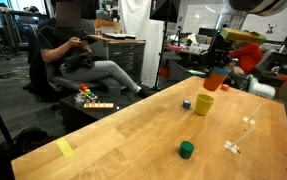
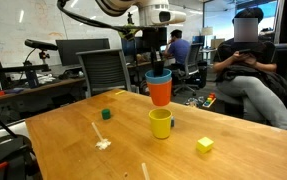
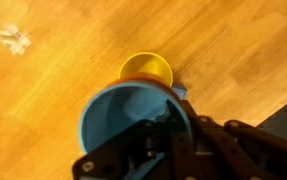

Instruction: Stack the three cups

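My pincer [image 2: 158,68] is clamped on the rim of the blue cup [image 2: 159,76], one finger [image 3: 163,122] down inside it in the wrist view. The blue cup sits nested in the orange cup [image 2: 160,93], so both hang off me as one stack, upright and clear of the worktop [image 2: 63,150].

The yellow cup [image 2: 161,122] stands upright on the worktop right below. In that exterior view there's a thin gap between the orange cup's bottom and the yellow rim, so they're not touching. From the wrist the yellow cup [image 3: 146,69] peeks out past the blue rim [image 3: 103,110], partly covered, so I'm roughly over it but can't tell if I'm dead centre.

A tiny blue block [image 1: 186,104] lies just beside the yellow cup. A green block [image 2: 106,114] sits well apart from it, a yellow block [image 2: 204,145] lies near the worktop's edge, and some white bits [image 2: 102,143] lie scattered on the wood.
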Tool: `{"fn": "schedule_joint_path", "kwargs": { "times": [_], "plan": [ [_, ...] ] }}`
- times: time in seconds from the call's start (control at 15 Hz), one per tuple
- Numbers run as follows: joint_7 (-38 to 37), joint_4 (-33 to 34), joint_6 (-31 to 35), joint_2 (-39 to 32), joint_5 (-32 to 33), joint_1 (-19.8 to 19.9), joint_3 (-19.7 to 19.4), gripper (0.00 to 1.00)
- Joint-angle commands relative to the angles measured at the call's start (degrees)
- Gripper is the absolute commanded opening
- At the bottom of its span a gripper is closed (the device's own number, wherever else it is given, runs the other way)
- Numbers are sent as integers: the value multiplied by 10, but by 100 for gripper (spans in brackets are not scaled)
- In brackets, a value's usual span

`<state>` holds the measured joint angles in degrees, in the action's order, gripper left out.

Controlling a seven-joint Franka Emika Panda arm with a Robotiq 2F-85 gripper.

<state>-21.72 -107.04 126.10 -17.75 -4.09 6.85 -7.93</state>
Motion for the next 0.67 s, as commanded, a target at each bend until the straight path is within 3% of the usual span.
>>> {"fn": "schedule_joint_path", "kwargs": {
  "times": [0.0,0.6],
  "plan": [
    [-3,28,-16,-28,-19,-3,1,2],
    [-7,19,-10,-51,-19,-8,0,2]
  ]
}}
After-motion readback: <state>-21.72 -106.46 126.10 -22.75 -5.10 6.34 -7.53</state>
